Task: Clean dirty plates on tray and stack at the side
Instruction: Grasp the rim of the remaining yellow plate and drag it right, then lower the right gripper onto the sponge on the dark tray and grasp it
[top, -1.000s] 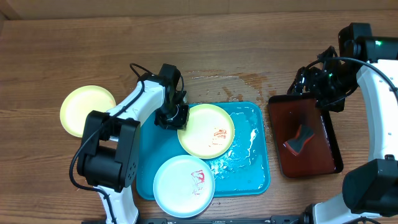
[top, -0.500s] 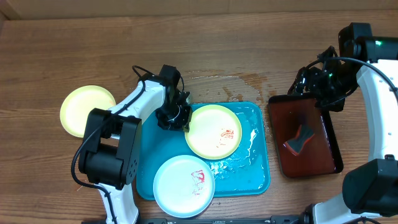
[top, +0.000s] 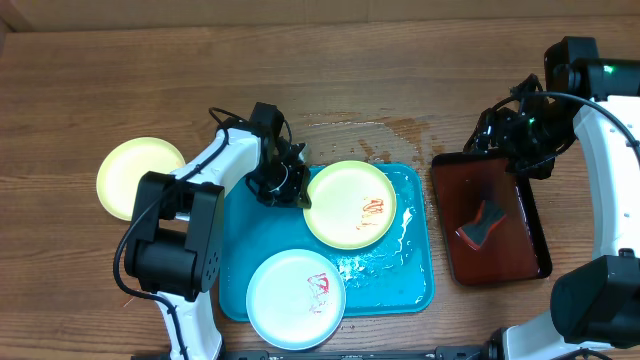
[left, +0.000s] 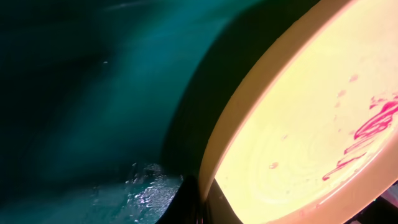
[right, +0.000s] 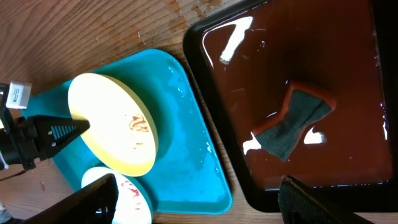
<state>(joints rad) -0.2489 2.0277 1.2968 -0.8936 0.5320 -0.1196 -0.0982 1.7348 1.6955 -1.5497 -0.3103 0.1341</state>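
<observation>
My left gripper (top: 300, 192) is shut on the left rim of a yellow-green plate (top: 351, 205) with a red smear, holding it tilted above the turquoise tray (top: 250, 240). The left wrist view shows that rim (left: 249, 112) pinched at my fingertips (left: 200, 205). A pale blue-white plate (top: 296, 298) with red smears lies at the tray's front edge. A third yellow-green plate (top: 140, 177) lies on the table to the left. My right gripper (top: 520, 140) hangs open over the far end of the dark red-brown tray (top: 520, 250), holding nothing.
A grey sponge with a red edge (top: 480, 222) lies in the wet red-brown tray; the right wrist view shows the sponge (right: 292, 127) there. Water glistens on the turquoise tray's right half (top: 405, 240) and on the wood behind it (top: 375, 130).
My left gripper has carried the yellow-green plate to the right and a little toward the back of the tray. The right arm, the sponge and the other plates have not moved.
</observation>
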